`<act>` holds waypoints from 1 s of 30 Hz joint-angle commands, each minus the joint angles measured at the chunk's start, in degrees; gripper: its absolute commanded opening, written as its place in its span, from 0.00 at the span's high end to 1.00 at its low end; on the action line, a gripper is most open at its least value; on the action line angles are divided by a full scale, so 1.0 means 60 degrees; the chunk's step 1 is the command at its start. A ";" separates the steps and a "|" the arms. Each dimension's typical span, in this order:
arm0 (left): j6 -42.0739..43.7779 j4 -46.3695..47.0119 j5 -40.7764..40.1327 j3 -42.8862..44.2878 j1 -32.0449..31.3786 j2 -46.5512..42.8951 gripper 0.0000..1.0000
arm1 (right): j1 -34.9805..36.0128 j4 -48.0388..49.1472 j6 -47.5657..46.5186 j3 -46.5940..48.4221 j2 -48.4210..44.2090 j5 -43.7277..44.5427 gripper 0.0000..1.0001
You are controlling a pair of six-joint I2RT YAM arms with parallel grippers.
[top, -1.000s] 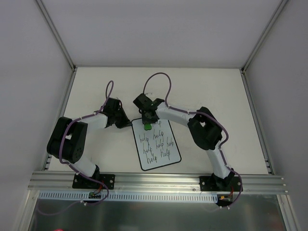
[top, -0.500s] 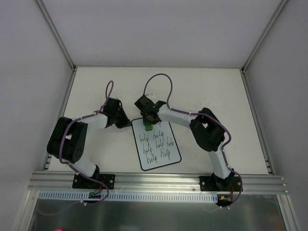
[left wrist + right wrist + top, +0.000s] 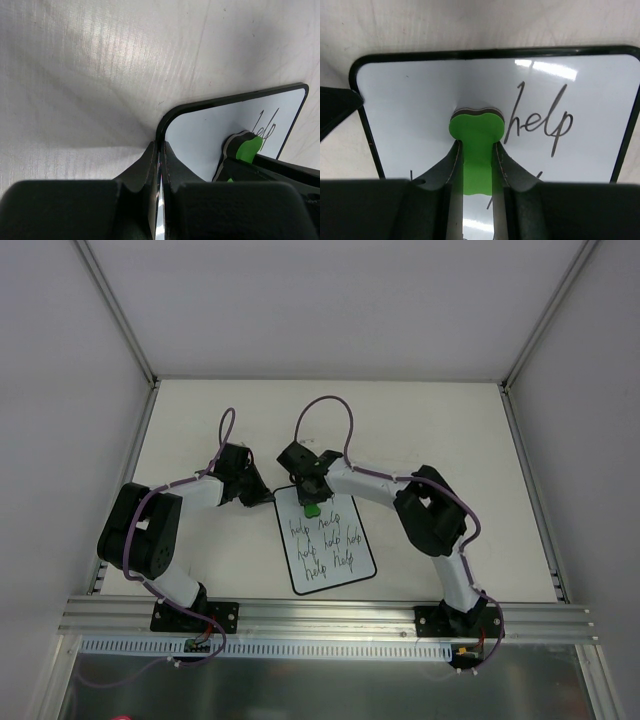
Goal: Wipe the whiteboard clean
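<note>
The whiteboard [image 3: 327,545] lies flat in front of the arms, with several handwritten "help" words on it. My left gripper [image 3: 264,496] is shut on its far left corner; in the left wrist view the fingers [image 3: 150,157] pinch the black edge of the whiteboard [image 3: 200,132]. My right gripper [image 3: 310,500] is shut on the green bone-shaped eraser [image 3: 311,508] and presses it on the board's far part. In the right wrist view the eraser [image 3: 476,132] sits left of a "help" [image 3: 540,122] on the whiteboard [image 3: 410,95], whose area around and left of it is blank.
The white table [image 3: 440,440] is enclosed by white walls at the back and sides. A metal rail [image 3: 330,615] runs along the near edge by the arm bases. The left finger's tip [image 3: 335,107] shows at the board's corner in the right wrist view.
My right gripper has slid the eraser slightly to the right and nearer across the board's far part. The left gripper and the board have stayed still.
</note>
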 commanded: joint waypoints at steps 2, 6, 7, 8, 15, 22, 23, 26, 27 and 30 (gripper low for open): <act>0.0352 -0.1335 -0.0626 -0.0518 -0.0108 0.0541 1.00 | 0.0046 -0.0549 -0.0423 0.1045 0.0652 0.0077 1.00; 0.0367 -0.1335 -0.0612 -0.0503 -0.0108 0.0570 1.00 | -0.0057 -0.0549 -0.0467 0.1471 0.1019 0.0136 1.00; 0.0382 -0.1335 -0.0626 -0.0503 -0.0108 0.0555 1.00 | -0.0115 -0.0563 -0.0452 0.1487 0.1048 0.0136 1.00; 0.0382 -0.1349 -0.0612 -0.0503 -0.0108 0.0555 1.00 | -0.0145 -0.0549 -0.0438 0.1473 0.1049 0.0179 1.00; 0.0367 -0.1349 -0.0641 -0.0518 -0.0108 0.0541 1.00 | -0.0642 -0.0563 -0.0335 0.0551 0.0698 0.0414 1.00; 0.0367 -0.1350 -0.0641 -0.0532 -0.0108 0.0541 1.00 | -0.1666 -0.0578 -0.0130 -0.0768 -0.0004 0.0649 1.00; 0.0367 -0.1350 -0.0641 -0.0518 -0.0108 0.0541 1.00 | -0.1755 -0.0578 -0.0101 -0.0972 -0.0093 0.0649 1.00; 0.0367 -0.1350 -0.0641 -0.0518 -0.0108 0.0541 1.00 | -0.1917 -0.0636 -0.0188 -0.0960 -0.0182 0.0620 1.00; 0.0367 -0.1350 -0.0641 -0.0518 -0.0108 0.0541 1.00 | -0.1917 -0.0680 -0.0218 -0.0872 -0.0153 0.0576 1.00; 0.0367 -0.1335 -0.0641 -0.0532 -0.0108 0.0541 1.00 | -0.1816 -0.0900 -0.0247 -0.0463 0.0052 0.0327 1.00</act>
